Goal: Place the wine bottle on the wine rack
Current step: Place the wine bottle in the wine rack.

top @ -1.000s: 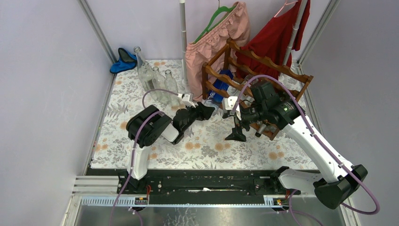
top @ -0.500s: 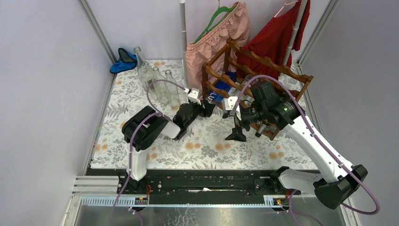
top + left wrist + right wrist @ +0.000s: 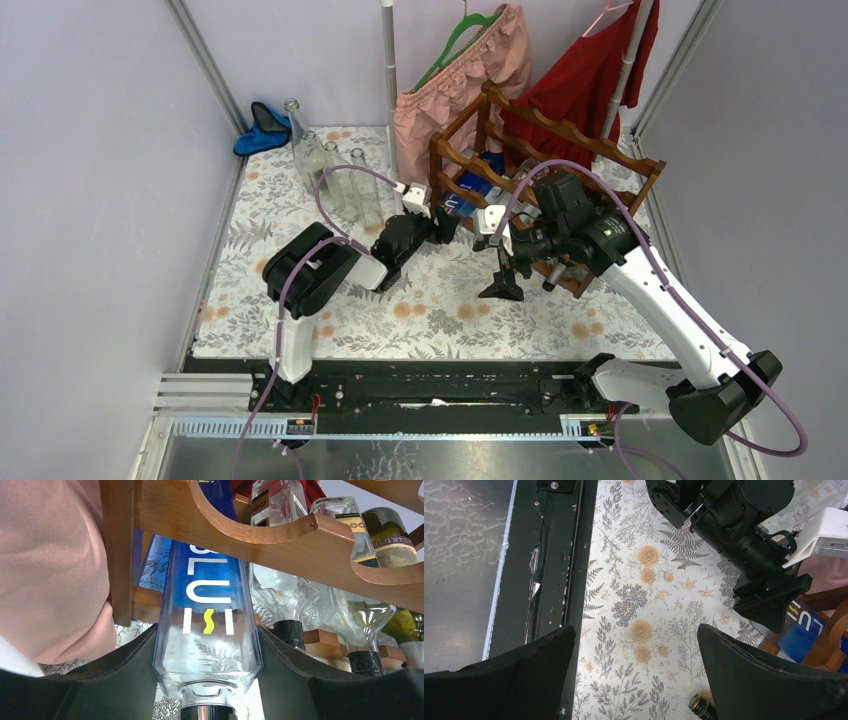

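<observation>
I see the wine bottle (image 3: 207, 625) lying low inside the wine rack (image 3: 300, 545), with other bottles (image 3: 282, 585) beside it on its right.

**Blue bottle gripped at the rack's rail**

The left end effector (image 3: 206, 647) clamps the wine bottle (image 3: 207, 590), its dark fingers (image 3: 115, 680) pressed on both flanks just above the neck. The blue body with white lettering runs up behind the scalloped front rail of the wine rack (image 3: 280, 545), beside an upright post (image 3: 117, 555). Pink cloth (image 3: 50, 570) fills the left. Two clear bottles (image 3: 282, 595) and a green bottle (image 3: 400, 545) lie to the right, above the floral worktop (image 3: 131, 631).
</observation>
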Controlling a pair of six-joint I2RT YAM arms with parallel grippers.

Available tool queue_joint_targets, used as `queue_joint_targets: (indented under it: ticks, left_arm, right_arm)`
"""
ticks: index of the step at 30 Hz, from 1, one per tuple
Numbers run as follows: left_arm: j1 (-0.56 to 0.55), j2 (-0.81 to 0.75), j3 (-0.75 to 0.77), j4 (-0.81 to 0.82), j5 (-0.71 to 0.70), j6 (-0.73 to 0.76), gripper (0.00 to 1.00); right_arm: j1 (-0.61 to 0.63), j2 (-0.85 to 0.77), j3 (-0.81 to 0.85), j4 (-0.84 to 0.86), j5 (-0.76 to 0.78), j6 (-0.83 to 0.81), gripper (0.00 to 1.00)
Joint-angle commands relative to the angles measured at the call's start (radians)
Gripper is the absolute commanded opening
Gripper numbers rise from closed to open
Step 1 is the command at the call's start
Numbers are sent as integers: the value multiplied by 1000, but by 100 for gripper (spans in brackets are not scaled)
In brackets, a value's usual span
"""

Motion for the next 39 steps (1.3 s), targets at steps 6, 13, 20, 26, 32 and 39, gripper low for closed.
queue_joint_targets:
  ticks: [6, 13, 20, 26, 32, 39]
  left_arm:
    - [-16, 83, 10, -177, 22, -80, 0]
    - [-16, 95, 89, -332, 9, -95, 0]
    - [-16, 63, 26, -315, 8, -131, 0]
    - [-16, 22, -33, -239, 42, -53, 0]
    - [30, 58, -43, -97, 265, -177, 0]
    - [37, 53, -3, -163, 248, -155, 0]
  right_arm:
    - [-4, -27, 24, -9, -21, -16, 100]
    - [-4, -30, 21, -8, -19, -16, 100]
    - [-5, -30, 17, -7, -18, -18, 100]
    - [-4, -31, 18, -7, -21, -18, 100]
    - [-4, -34, 15, -7, -19, -17, 100]
    - [-4, -34, 20, -16, -14, -19, 100]
